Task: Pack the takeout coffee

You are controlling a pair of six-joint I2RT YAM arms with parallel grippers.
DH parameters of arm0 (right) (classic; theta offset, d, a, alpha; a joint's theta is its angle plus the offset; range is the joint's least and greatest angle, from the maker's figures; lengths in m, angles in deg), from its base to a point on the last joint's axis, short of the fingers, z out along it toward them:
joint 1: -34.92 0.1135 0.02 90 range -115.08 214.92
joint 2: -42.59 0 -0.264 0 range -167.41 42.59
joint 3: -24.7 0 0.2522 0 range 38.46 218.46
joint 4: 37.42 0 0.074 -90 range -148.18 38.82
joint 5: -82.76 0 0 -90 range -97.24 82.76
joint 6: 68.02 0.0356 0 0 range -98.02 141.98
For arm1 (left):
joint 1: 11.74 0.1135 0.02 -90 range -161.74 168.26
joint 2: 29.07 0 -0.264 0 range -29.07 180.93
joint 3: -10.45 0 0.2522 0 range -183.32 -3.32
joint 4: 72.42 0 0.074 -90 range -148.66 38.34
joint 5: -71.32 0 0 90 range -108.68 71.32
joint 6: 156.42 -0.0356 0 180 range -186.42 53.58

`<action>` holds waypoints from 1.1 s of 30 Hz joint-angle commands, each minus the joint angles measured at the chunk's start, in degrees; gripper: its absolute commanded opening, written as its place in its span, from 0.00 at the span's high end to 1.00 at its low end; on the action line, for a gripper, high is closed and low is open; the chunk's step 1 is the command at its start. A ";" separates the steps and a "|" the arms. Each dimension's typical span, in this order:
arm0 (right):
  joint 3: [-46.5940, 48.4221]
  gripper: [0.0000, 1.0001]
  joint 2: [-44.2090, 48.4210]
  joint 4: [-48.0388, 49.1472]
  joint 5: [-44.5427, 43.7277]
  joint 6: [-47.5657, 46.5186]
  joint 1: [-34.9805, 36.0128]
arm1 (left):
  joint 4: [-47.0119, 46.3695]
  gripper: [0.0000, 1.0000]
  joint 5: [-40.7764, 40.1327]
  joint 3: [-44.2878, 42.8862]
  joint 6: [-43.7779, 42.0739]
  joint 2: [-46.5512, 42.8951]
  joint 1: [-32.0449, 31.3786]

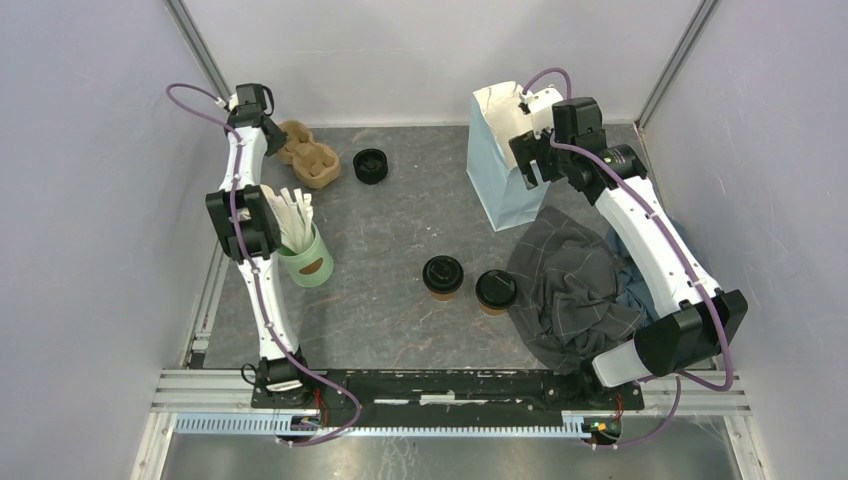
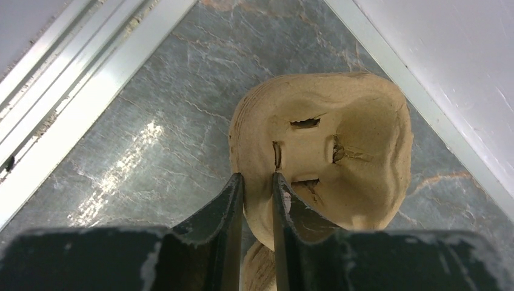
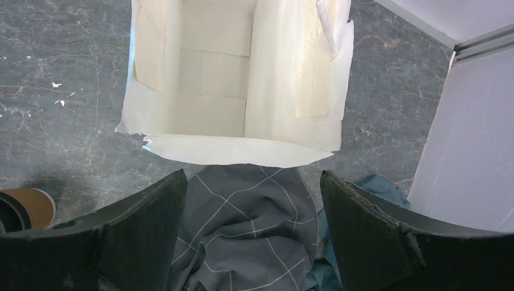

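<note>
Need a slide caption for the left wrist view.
Left gripper pinching the rim of a pulp cup carrier near the corner of the grey table.

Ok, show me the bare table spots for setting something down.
Bare: between the lid stack and paper bag; between the green cup and the nearest coffee cup. Crowded: cloth at right, cup carrier far left.

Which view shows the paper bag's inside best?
Right wrist: it looks straight down into the open paper bag. The top view shows mostly its outside, the right arm over its mouth. Left wrist: not visible.
</note>
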 commanded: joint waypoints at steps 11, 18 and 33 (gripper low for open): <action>-1.05 0.12 2.08 2.85 1.62 0.45 -0.32 | 5.95 0.98 7.18 -1.03 3.65 -6.33 1.63; -1.38 0.12 2.09 2.98 2.58 0.70 -0.36 | 9.71 0.94 11.90 -2.53 2.09 -4.31 2.40; -2.13 0.13 1.27 3.39 7.57 2.97 -0.29 | 16.82 0.45 9.80 -0.10 0.15 -9.54 0.91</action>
